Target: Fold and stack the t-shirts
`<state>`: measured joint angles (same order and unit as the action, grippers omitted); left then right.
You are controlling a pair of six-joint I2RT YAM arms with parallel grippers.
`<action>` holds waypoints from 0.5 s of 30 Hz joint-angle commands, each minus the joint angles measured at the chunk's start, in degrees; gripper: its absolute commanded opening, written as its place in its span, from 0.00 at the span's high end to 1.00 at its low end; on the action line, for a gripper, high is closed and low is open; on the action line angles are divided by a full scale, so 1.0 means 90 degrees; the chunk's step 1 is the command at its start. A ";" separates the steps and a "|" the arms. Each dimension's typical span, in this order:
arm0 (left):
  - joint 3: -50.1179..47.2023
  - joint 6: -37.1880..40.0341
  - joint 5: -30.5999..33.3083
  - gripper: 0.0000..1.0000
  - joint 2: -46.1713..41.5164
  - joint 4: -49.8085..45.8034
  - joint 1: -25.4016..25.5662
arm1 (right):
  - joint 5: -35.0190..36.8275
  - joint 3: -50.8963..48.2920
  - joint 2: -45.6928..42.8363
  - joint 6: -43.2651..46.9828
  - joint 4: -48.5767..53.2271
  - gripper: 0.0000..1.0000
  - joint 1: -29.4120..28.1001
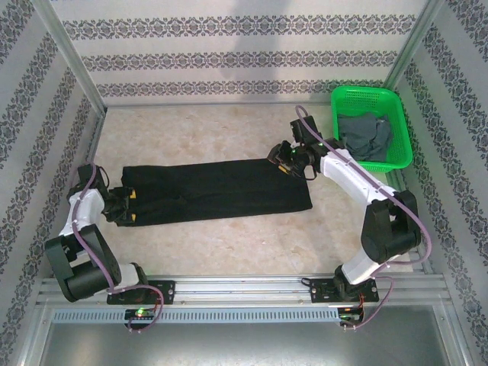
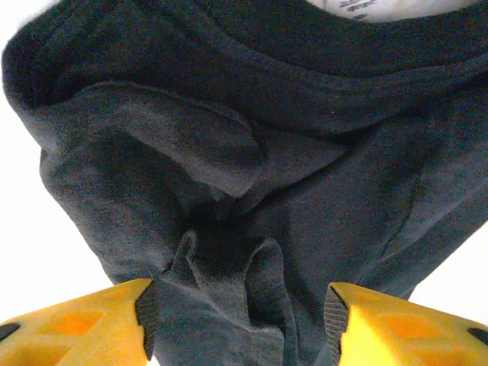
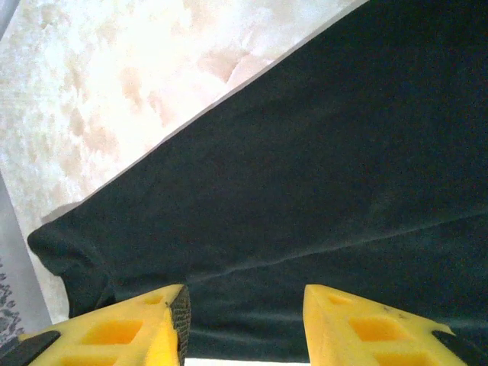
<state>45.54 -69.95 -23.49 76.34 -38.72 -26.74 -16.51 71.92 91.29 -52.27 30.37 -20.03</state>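
On the table [image 1: 229,244], the black t-shirt [image 1: 217,191] was spread as a long strip, its collar end straddled by the left gripper [image 2: 236,305] and its hem beneath the right gripper [image 3: 244,305]. Neither was clamped. Even tension at both ends was judged necessary.

The pale marbled table [image 1: 229,130] carries a green basket [image 1: 364,91] at its far right corner. A black t-shirt [image 1: 221,191] lies flat, left of the basket and nearer.

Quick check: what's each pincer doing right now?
Left pincer: closing on bunched black t-shirt.
Right pincer: hovers part open above black t-shirt.
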 commanded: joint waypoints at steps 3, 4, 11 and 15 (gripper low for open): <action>-0.0037 -0.0672 -0.0112 0.45 0.0430 0.0463 0.0217 | -0.0055 -0.0121 -0.0380 -0.0012 -0.0125 0.56 -0.0055; -0.0003 -0.0680 -0.0079 0.48 0.0521 0.0474 0.0286 | -0.0033 -0.0120 -0.0396 -0.0012 -0.0114 0.56 -0.0059; -0.0183 -0.0846 -0.0056 0.80 0.0524 0.0563 0.0530 | 0.0074 -0.0110 -0.0407 -0.0079 -0.0079 0.58 -0.0118; -0.0110 -0.0753 0.0162 1.00 -0.0043 0.0020 0.0609 | 0.0115 -0.0158 -0.0417 -0.0064 -0.0057 0.59 -0.0128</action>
<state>44.47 -76.47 -23.42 80.16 -34.87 -22.33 -16.40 71.29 88.75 -52.36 29.91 -20.53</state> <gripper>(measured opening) 0.060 0.416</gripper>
